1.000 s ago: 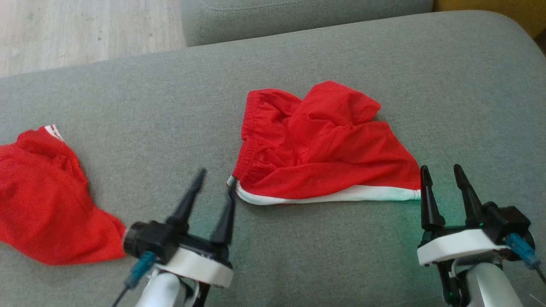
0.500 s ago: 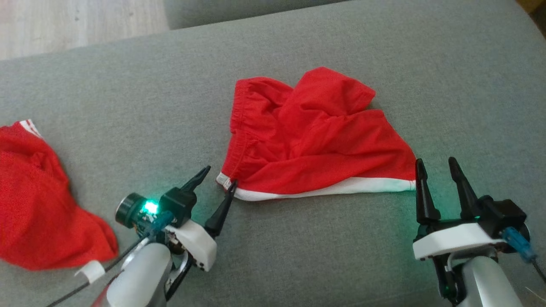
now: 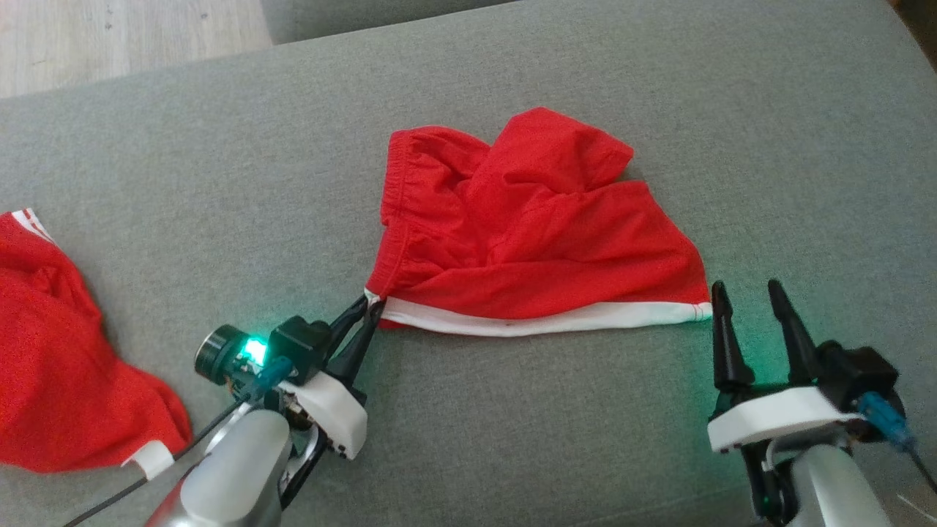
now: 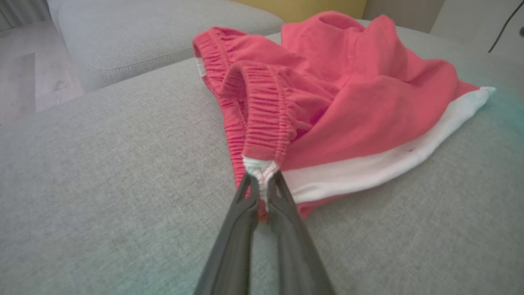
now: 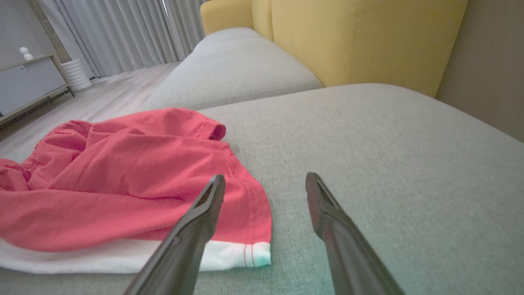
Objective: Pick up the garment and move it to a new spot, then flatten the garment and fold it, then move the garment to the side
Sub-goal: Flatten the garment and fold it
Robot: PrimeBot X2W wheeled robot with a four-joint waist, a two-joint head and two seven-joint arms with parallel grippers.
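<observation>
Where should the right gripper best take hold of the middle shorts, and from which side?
Take the white-trimmed corner of the shorts, coming from the near side. It lies flat at the cloth's edge, just ahead of the open right gripper, opposite the corner the left gripper holds.

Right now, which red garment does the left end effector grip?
The center shorts, white-hemmed: left end effector pinches their waistband corner. The other red garment lies loose, far left.
</observation>
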